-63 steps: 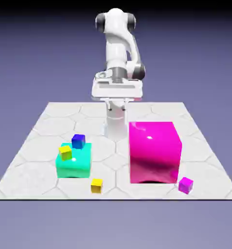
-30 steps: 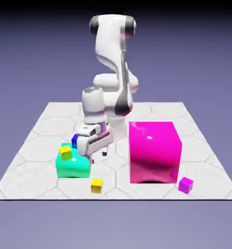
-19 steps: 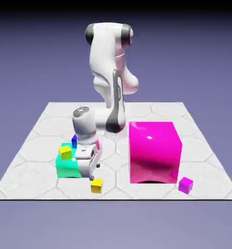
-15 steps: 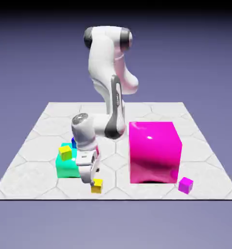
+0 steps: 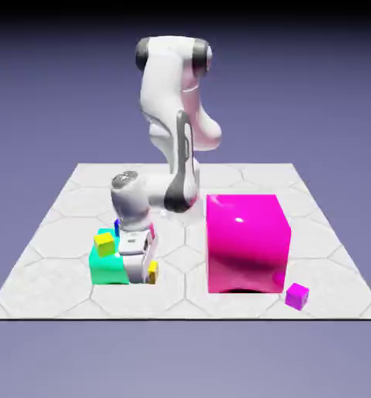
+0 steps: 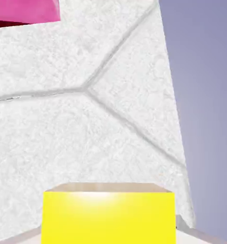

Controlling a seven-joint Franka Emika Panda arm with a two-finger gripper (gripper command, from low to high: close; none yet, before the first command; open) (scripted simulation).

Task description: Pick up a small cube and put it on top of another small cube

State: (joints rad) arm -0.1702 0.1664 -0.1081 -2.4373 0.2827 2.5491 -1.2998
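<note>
Gripping a small yellow cube
The jaws have closed on it and lifted it near the surface's front edge, beside the teal block.

The arm folds low, jaws clamped on the small cube

A large glossy magenta block is standing on the pale hexagon-patterned surface, right of centre in the exterior view. A tiny magenta cube is lying just beside its near right corner. At the exterior view's left, a teal block is sitting on the surface, partly hidden. A tiny blue cube is showing at its far edge. In the hand view, a magenta edge is showing beyond the surface.
</note>
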